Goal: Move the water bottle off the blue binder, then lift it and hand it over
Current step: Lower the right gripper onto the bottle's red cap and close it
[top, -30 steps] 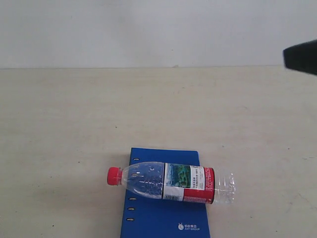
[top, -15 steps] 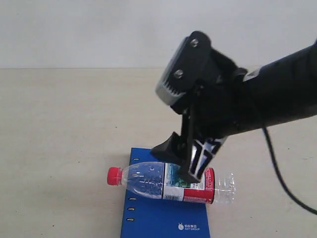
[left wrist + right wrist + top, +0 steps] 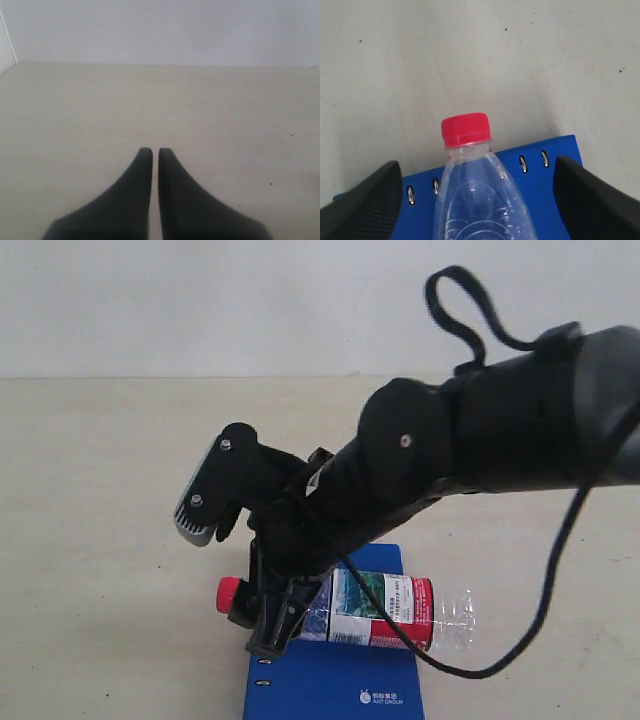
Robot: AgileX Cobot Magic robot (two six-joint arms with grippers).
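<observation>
The water bottle [image 3: 385, 611] lies on its side across the blue binder [image 3: 330, 685], with its red cap [image 3: 230, 593] past the spine edge. My right gripper [image 3: 258, 626] reaches in from the right and is lowered over the bottle's clear shoulder. In the right wrist view the gripper [image 3: 477, 167] is open, its fingers [image 3: 365, 200] straddling the bottle [image 3: 480, 205] with a gap on each side, above the binder [image 3: 540, 195]. The cap [image 3: 465, 129] points away from the wrist. My left gripper [image 3: 155, 151] is shut with nothing in it, over bare table.
The pale wooden table [image 3: 100, 490] stretches around the binder, with a white wall behind. The black right arm [image 3: 480, 440] and its cable loop [image 3: 560, 540] hang over the right half of the scene.
The right arm came in from the upper right, swung left and dropped. Its gripper went from above the label to around the bottle's neck end. The bottle has not moved.
</observation>
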